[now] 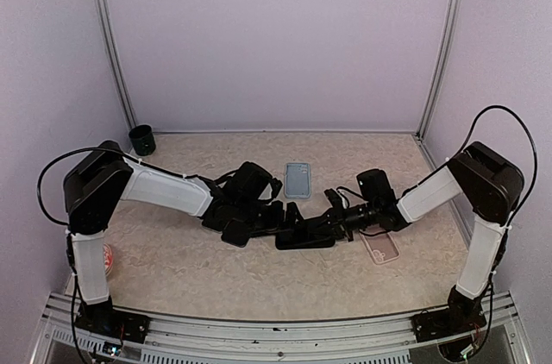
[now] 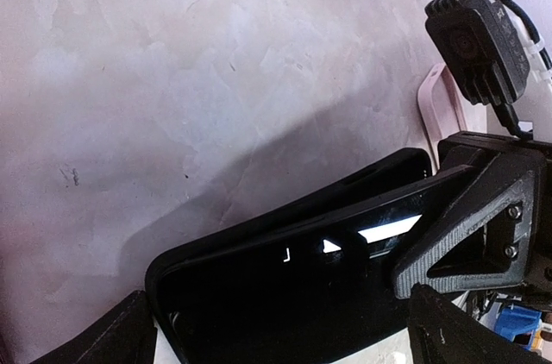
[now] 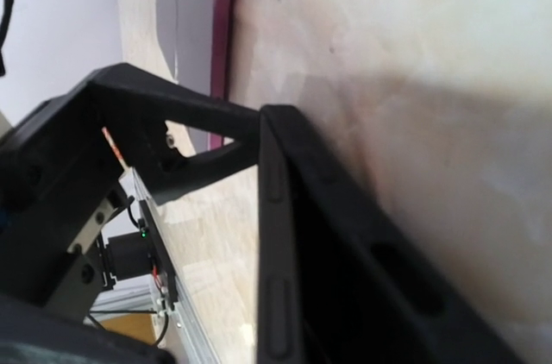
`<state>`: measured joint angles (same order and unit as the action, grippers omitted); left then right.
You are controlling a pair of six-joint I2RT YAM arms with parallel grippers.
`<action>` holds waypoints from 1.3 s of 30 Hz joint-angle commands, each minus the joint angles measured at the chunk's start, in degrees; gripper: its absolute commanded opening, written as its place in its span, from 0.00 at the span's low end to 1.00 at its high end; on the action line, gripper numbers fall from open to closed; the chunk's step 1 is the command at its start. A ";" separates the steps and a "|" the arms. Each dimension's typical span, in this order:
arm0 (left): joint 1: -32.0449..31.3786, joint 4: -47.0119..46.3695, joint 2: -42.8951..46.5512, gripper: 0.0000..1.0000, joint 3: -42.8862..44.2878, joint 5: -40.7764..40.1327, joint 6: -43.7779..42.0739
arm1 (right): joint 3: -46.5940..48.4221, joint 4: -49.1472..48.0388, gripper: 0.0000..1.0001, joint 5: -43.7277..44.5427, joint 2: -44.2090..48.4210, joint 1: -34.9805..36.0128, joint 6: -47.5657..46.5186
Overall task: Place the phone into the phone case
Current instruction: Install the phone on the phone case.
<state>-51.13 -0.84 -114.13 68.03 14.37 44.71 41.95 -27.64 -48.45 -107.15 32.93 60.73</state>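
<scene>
1. The right pincer (image 1: 331,222) is clamped on one end of a black phone case (image 1: 304,235) and holds it just above the middle of the counter (image 1: 207,282).
2. In the left wrist view a glossy dark face with bright reflections lies inside the case's rim; this reads as the phone (image 2: 285,295). Whether it is fully seated cannot be told.
3. The right wrist view shows the case's long edge close up, with raised button shapes and round holes along it.
4. The left pincer (image 1: 257,224) stands wide apart at the case's other end, one finger on each side. It grips nothing, and contact with the case cannot be told.
5. A pale blue case (image 1: 297,180) lies flat on the counter just behind the two pincers, apart from them.
6. A pink case (image 1: 380,247) lies flat under the right forearm, near the held case but not touching it.
7. A black cup (image 1: 142,139) stands upright in the far left corner, well apart from everything else.
</scene>
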 commanded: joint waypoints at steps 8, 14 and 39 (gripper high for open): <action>0.06 -2.12 0.42 0.99 3.00 0.48 -0.67 | 1.00 10.35 0.00 5.06 -3.40 1.96 -4.66; 0.76 -1.65 3.08 0.99 1.82 -0.08 -0.98 | -1.49 6.15 0.00 5.80 -4.31 1.88 -3.07; -1.51 0.38 4.95 0.99 0.70 0.11 0.47 | -2.41 4.33 0.05 6.26 -6.82 1.69 -0.85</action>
<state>-51.51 -1.58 -108.33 67.96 14.94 44.69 41.41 -34.09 -50.17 -110.98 32.91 61.34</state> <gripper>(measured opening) 0.989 0.053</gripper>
